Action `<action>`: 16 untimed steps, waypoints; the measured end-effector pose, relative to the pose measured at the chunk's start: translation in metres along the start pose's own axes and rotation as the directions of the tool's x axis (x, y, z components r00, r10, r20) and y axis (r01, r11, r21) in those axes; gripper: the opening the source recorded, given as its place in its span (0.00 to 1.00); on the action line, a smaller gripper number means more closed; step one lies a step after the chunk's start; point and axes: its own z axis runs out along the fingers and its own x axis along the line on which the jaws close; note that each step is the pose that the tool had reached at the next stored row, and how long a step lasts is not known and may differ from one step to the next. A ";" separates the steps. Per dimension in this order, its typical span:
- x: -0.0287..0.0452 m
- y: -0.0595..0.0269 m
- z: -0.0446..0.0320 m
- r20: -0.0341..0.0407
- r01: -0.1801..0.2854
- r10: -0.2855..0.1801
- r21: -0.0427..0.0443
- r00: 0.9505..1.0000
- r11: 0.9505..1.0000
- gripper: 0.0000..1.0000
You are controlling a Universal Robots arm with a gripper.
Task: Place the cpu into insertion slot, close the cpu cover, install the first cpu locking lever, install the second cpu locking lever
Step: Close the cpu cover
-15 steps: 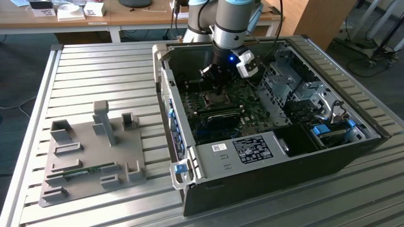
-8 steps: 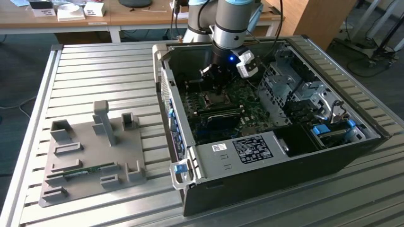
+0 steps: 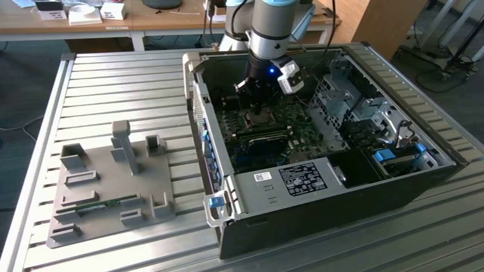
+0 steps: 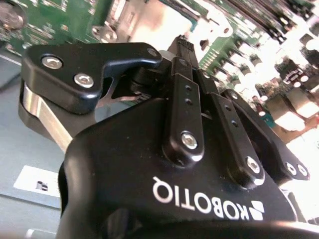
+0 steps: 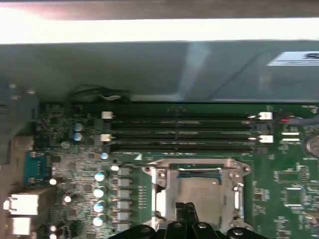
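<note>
Closest in, the gripper (image 4: 183,44) has its fingers pressed together into one narrow tip, which in the first wrist view hangs just over the edge of the insertion slot (image 5: 151,175). That socket holds the cpu (image 5: 199,193), silvery top up. The metal frame around it looks like the cpu cover (image 5: 198,167) lying flat, though I cannot be sure. The green motherboard (image 5: 65,149) sits inside the open computer case (image 3: 318,218) on the slatted table (image 3: 113,85).

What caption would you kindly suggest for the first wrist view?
The hand above the insertion slot on the motherboard, memory slots alongside.
</note>
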 end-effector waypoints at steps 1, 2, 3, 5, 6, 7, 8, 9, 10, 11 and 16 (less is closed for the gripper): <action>0.0026 0.0000 0.0000 0.000 0.000 0.000 0.000 1.000 1.000 0.11; 0.0054 0.0000 0.0001 0.000 0.000 0.000 0.000 1.000 1.000 0.11; 0.0076 0.0000 0.0001 0.000 0.000 0.000 0.000 1.000 1.000 0.11; 0.0115 0.0000 0.0002 0.000 0.000 0.000 0.000 1.000 1.000 0.11; 0.0127 0.0000 0.0003 0.000 0.000 0.000 0.000 1.000 1.000 0.11; 0.0140 0.0000 0.0003 0.000 0.000 0.000 0.000 1.000 1.000 0.11; 0.0146 0.0000 0.0004 0.000 0.000 0.000 0.000 1.000 1.000 0.11; 0.0146 0.0000 0.0004 0.000 0.000 0.000 0.000 1.000 1.000 0.11; 0.0147 0.0000 0.0003 0.000 0.000 0.000 0.000 1.000 1.000 0.11; 0.0148 -0.0001 0.0004 0.000 0.000 0.000 0.000 1.000 1.000 0.11; 0.0151 -0.0004 0.0075 0.000 0.000 0.000 0.000 1.000 1.000 0.11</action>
